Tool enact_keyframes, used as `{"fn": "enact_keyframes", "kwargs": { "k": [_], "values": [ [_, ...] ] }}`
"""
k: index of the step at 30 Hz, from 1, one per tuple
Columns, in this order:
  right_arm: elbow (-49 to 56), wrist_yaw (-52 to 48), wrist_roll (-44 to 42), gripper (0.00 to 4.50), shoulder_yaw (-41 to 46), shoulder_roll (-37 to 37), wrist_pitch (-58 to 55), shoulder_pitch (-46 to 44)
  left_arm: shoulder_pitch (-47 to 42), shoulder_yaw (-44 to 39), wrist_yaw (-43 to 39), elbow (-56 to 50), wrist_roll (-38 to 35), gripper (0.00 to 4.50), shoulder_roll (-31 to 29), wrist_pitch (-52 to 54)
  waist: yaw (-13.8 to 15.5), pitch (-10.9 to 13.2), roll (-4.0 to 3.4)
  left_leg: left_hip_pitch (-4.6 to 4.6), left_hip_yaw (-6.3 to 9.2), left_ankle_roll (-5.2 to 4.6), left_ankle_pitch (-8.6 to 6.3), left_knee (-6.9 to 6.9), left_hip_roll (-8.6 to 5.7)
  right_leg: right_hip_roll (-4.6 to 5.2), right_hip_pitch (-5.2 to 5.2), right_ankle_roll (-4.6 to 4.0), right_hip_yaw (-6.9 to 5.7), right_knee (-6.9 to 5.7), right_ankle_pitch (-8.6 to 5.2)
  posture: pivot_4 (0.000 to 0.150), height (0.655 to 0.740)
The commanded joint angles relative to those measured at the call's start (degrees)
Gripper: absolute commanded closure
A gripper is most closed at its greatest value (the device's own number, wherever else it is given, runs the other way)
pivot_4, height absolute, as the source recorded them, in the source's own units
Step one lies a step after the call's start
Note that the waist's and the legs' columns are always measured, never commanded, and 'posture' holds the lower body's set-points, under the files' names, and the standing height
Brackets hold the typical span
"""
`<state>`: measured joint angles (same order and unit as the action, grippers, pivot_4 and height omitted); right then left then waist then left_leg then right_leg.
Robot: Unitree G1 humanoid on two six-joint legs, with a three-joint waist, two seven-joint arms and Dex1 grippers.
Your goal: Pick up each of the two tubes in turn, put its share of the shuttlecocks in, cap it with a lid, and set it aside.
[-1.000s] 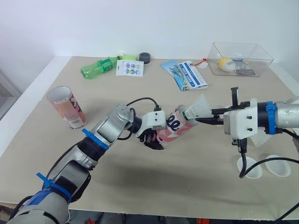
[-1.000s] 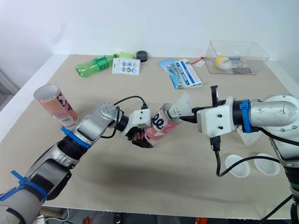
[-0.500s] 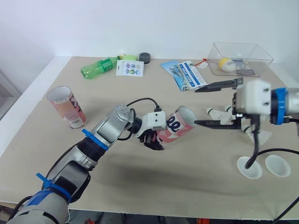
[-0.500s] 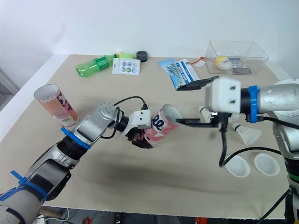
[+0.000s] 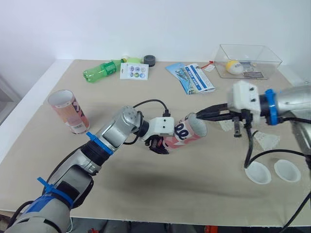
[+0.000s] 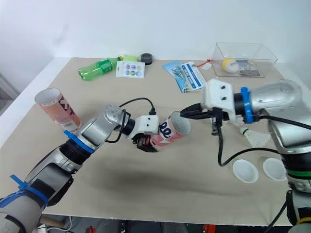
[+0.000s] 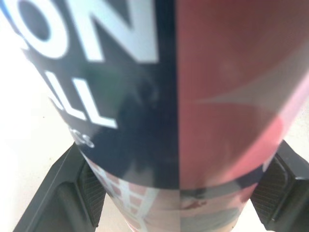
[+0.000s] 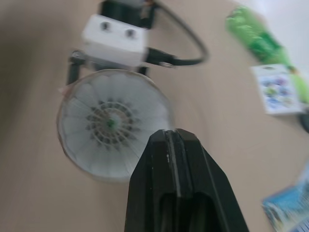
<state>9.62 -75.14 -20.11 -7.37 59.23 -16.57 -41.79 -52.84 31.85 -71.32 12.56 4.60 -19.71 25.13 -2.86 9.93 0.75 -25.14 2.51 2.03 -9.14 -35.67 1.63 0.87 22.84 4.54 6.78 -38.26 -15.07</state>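
Your left gripper (image 5: 158,143) pinches the pink and navy cardboard tube with white lettering (image 5: 187,132) near its base, one black finger (image 7: 87,189) on each side. The tube hangs tilted above the beige table (image 5: 194,199), its open mouth turned toward your right arm. Your right gripper (image 5: 200,115) sits just at that mouth, its two fingers pressed together on nothing. From the right wrist you look straight down the tube at a white feathered shuttlecock (image 8: 110,123) lying inside, skirt toward the opening.

By my reading you are in the filling step of the first tube, with at least one shuttlecock loaded. A loose white shuttlecock (image 5: 266,140) lies on the table just beside your right arm, so the share does not look complete. The next move calls for putting the closed right fingers into the mouth and pushing the loaded shuttlecock deeper, before taking the loose shuttlecock so that its cork end leads into the tube. Keep the left grip steady and the mouth tilted toward the right arm.

The two round white plastic lids (image 5: 257,172) wait near the front edge on the right. The second pink tube (image 5: 68,110) stands upright and open, well apart on the left.
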Motion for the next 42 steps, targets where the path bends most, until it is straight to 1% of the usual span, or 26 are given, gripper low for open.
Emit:
{"fn": "enact_keyframes", "kwargs": {
  "k": [1,6,8,13,20,23,26,31,34,35,36,37,38,39,40,41,42],
  "values": [
    [-0.92,-3.24,3.58,4.45,-2.77,-0.72,2.2,-3.0,-1.05,0.35,0.04,-0.55,0.93,0.95,-0.11,0.79,0.07,0.0,0.0,-0.01,-0.01,0.0,0.0,0.0,-0.01,0.01,0.0,0.02,0.0,0.0,-0.02,0.15,0.74],
    [-2.99,-7.77,8.72,4.45,-8.35,-3.48,6.61,-6.42,-1.08,-0.16,-0.06,-0.97,0.21,0.95,0.43,1.7,0.1,-0.01,-0.01,-0.02,0.01,0.0,0.0,0.02,-0.01,0.0,0.02,0.02,0.0,-0.01,-0.05,0.15,0.74],
    [-3.62,-8.69,9.73,4.45,-9.43,-4.57,6.74,-7.33,-1.14,-0.17,-0.04,-1.0,0.2,0.95,0.53,1.86,0.1,0.0,-0.01,-0.02,0.01,0.0,0.0,0.02,-0.01,0.0,0.03,0.01,0.0,-0.03,-0.05,0.15,0.74],
    [-6.23,-12.09,15.7,4.45,-16.02,-9.07,7.43,-12.64,-1.46,-0.23,0.07,-0.87,-0.14,0.95,1.42,2.29,0.09,-0.01,-0.01,-0.02,0.01,0.01,0.0,-0.01,-0.01,0.0,0.02,0.0,0.0,-0.04,-0.03,0.15,0.74],
    [-9.84,-14.84,19.98,4.45,-19.85,-13.25,7.57,-16.0,-1.41,-0.42,0.22,-1.07,-0.39,0.95,1.78,2.7,0.05,-0.01,-0.01,-0.02,0.04,0.02,0.01,-0.01,-0.01,0.0,0.03,-0.08,-0.03,-0.09,0.0,0.15,0.74],
    [-9.82,-15.7,19.9,4.45,-20.0,-14.17,7.51,-16.14,-1.26,-0.54,0.35,-1.19,-0.46,0.95,1.78,2.88,0.04,-0.01,-0.01,0.05,0.04,0.03,0.02,-0.02,0.01,-0.02,0.03,-0.07,-0.04,-0.17,-0.01,0.15,0.74],
    [-8.83,-16.47,17.97,4.45,-18.17,-14.15,5.99,-16.86,-0.7,-0.6,0.41,-1.5,-0.63,0.95,1.63,3.1,0.02,-0.01,-0.01,0.08,0.05,0.06,0.04,-0.06,0.02,-0.04,0.04,-0.08,-0.04,-0.28,-0.01,0.15,0.74],
    [-6.58,-17.29,10.47,4.45,-11.35,-11.52,-0.51,-17.73,0.21,-0.62,0.41,-1.63,-0.78,0.95,1.25,3.29,0.07,0.0,-0.01,0.06,0.04,0.06,0.05,-0.08,0.02,-0.04,0.07,-0.09,-0.04,-0.33,-0.04,0.15,0.74],
    [-5.76,-16.42,7.65,4.45,-9.1,-10.45,-5.33,-17.51,0.21,-0.77,0.38,-1.16,-0.92,0.95,1.12,3.03,0.1,0.0,0.0,-0.02,0.07,0.07,0.05,-0.05,-0.02,-0.02,0.12,-0.28,-0.03,-0.41,-0.05,0.15,0.74],
    [-5.78,-16.6,7.62,4.18,-8.92,-9.51,-5.51,-17.18,0.11,-0.82,0.43,-0.82,-0.94,0.95,1.16,2.89,0.1,0.0,0.0,-0.02,0.09,0.07,0.05,-0.03,-0.02,-0.02,0.12,-0.34,-0.04,-0.42,-0.07,0.15,0.74],
    [-6.22,-16.38,8.2,3.85,-8.57,-9.03,-3.01,-16.65,0.02,-0.87,0.49,-0.53,-0.96,0.95,1.23,2.78,0.1,0.0,0.0,-0.01,0.09,0.07,0.05,-0.03,-0.02,-0.02,0.14,-0.35,-0.05,-0.43,-0.08,0.15,0.74],
    [-6.52,-16.15,8.61,3.65,-8.42,-8.72,-0.95,-16.3,-0.05,-0.88,0.54,-0.35,-0.98,0.95,1.27,2.71,0.09,0.0,0.0,-0.01,0.1,0.07,0.05,-0.01,-0.03,-0.02,0.14,-0.36,-0.06,-0.45,-0.1,0.15,0.74],
    [-6.19,-15.88,7.92,3.29,-7.81,-8.22,-1.71,-15.94,-0.06,-0.85,0.55,-0.31,-1.01,0.95,1.26,2.67,0.09,0.0,0.0,0.0,0.1,0.07,0.05,-0.01,-0.02,-0.03,0.15,-0.3,-0.06,-0.45,-0.13,0.15,0.74],
    [-5.67,-15.61,6.91,2.81,-6.88,-7.63,-3.2,-15.65,-0.06,-0.82,0.53,-0.29,-1.05,0.95,1.2,2.64,0.09,0.0,0.0,0.0,0.1,0.07,0.05,-0.01,-0.02,-0.02,0.17,-0.16,-0.07,-0.46,-0.22,0.15,0.74],
    [-5.38,-15.08,6.5,2.63,-6.11,-7.15,-4.17,-15.49,-0.05,-0.81,0.52,-0.27,-1.09,0.95,1.16,2.63,0.09,0.0,0.0,0.0,0.1,0.07,0.05,-0.01,-0.02,-0.03,0.17,-0.12,-0.07,-0.47,-0.24,0.15,0.74],
    [-5.0,-14.83,5.82,2.02,-4.9,-6.03,-5.48,-15.04,-0.02,-0.81,0.49,-0.3,-1.12,0.95,1.1,2.65,0.06,0.0,0.0,-0.01,0.1,0.07,0.05,-0.02,-0.02,-0.02,0.18,-0.12,-0.06,-0.49,-0.24,0.15,0.74],
    [-4.83,-14.61,5.46,1.7,-3.87,-4.97,-5.89,-14.43,0.0,-0.82,0.48,-0.31,-1.15,0.95,1.06,2.67,0.09,0.0,0.0,0.0,0.09,0.07,0.05,-0.03,-0.02,-0.02,0.19,-0.12,-0.06,-0.52,-0.24,0.15,0.74]
  ]
}}
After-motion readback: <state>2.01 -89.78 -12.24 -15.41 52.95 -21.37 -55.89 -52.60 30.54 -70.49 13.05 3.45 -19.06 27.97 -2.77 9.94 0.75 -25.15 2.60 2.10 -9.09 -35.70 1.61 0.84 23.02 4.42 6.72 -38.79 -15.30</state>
